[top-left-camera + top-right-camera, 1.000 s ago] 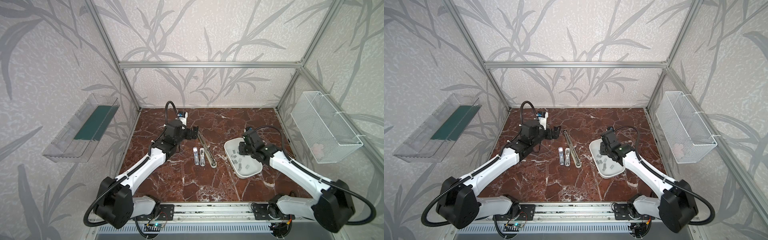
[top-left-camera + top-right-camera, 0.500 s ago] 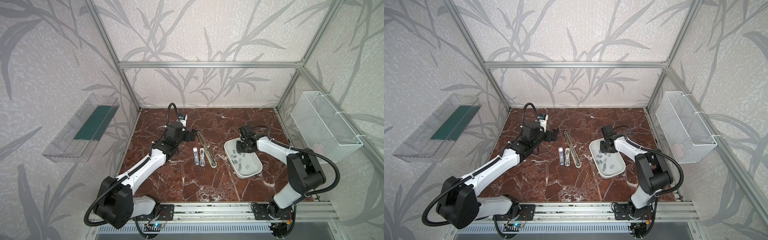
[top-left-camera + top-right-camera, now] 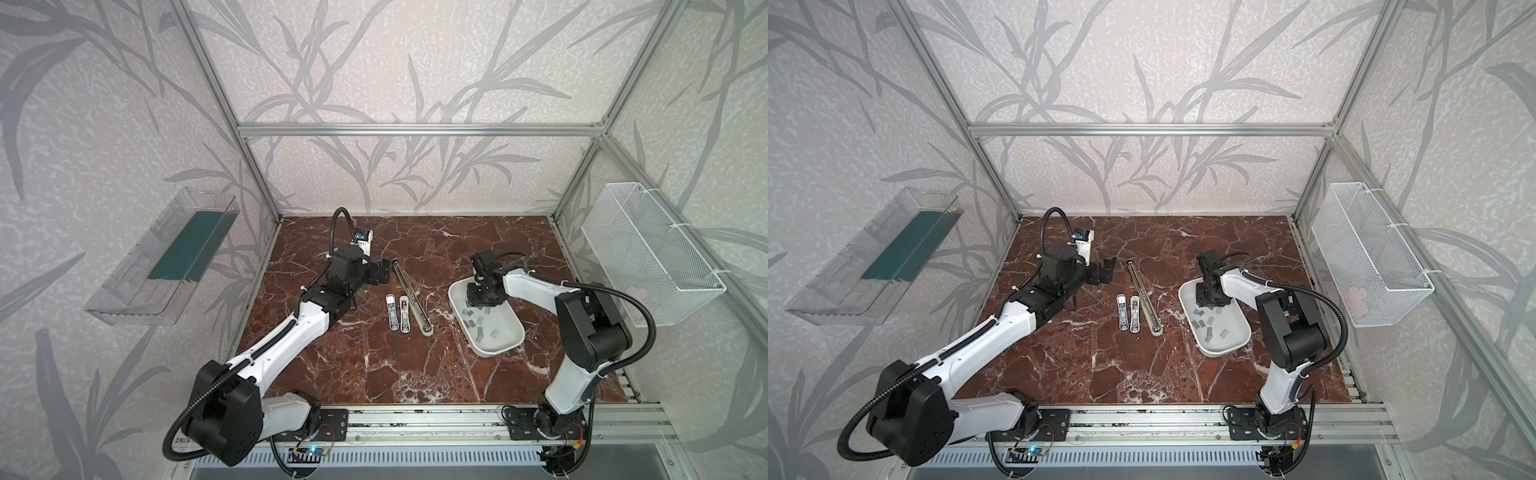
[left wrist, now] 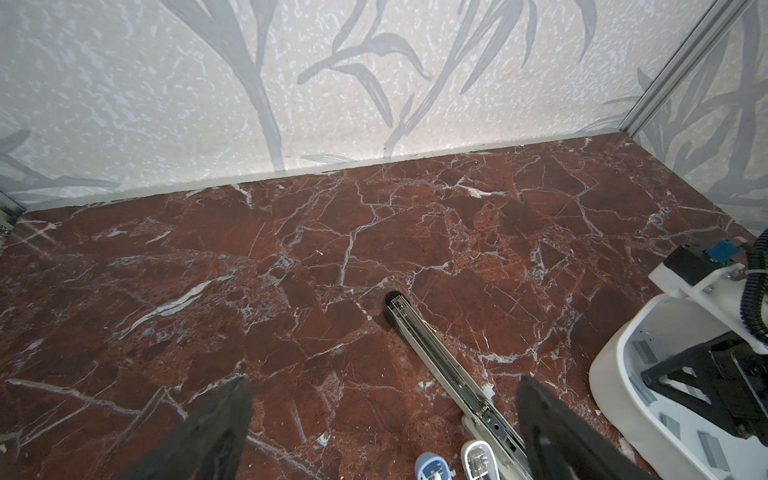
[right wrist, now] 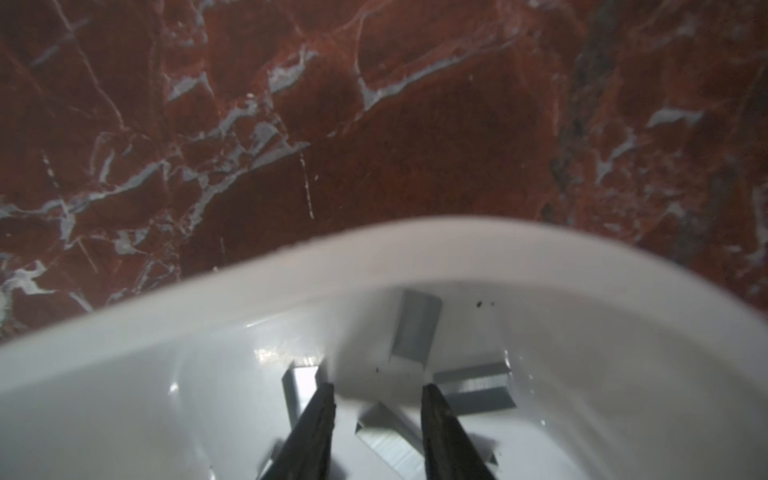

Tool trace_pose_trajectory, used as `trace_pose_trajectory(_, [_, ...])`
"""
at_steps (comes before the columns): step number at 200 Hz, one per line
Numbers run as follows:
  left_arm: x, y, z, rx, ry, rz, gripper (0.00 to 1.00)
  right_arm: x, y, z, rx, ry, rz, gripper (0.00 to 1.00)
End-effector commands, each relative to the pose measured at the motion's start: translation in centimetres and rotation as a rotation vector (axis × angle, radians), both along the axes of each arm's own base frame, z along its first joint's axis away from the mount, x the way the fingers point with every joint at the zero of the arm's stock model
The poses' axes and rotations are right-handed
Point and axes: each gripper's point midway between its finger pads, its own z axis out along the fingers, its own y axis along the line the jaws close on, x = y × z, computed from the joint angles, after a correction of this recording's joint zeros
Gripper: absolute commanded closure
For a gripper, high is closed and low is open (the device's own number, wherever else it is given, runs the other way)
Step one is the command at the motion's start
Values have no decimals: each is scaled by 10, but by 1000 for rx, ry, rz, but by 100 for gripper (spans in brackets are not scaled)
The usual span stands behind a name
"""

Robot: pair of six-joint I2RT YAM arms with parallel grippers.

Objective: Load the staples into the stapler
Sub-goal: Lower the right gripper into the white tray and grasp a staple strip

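Right gripper (image 5: 379, 385) stands in the white tray (image 5: 291, 270), jaws part-open astride a staple strip (image 5: 386, 436) (not yet pinched), while left gripper (image 4: 384, 379) hovers near the long stapler (image 4: 436, 357), jaws wide apart.

Soft, even light in both top views, edges bowed; the right wrist view is blurred, with glare inside the tray (image 5: 415, 249).

Grey staples (image 5: 415, 328), white tray (image 3: 505, 328), seemingly marble-patterned red table (image 3: 374, 365).

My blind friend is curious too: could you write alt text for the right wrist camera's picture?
The right pincer, its black fingers slightly apart, dips into a white tray of grey staples; red marble table lies beyond the rim.
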Motion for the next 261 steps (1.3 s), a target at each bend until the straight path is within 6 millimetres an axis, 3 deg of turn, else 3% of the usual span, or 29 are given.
trace_pose_trajectory(1, [-4,2,12,-28,-40,4,1,-8,-2,-3,3,30,-10,63])
trace_pose_trajectory(116, [-7,4,11,-35,-40,5,1,-34,-9,-14,7,88,-72,77])
trace_pose_trajectory(144, [-8,5,12,-36,-46,10,1,-35,-12,-10,-22,83,-78,78])
trace_pose_trajectory(185, [-9,5,13,-35,-49,9,1,-39,-7,-5,-31,78,-58,69])
trace_pose_trajectory(261, [-9,5,13,-34,-47,7,1,-38,-11,-15,-80,97,-62,77])
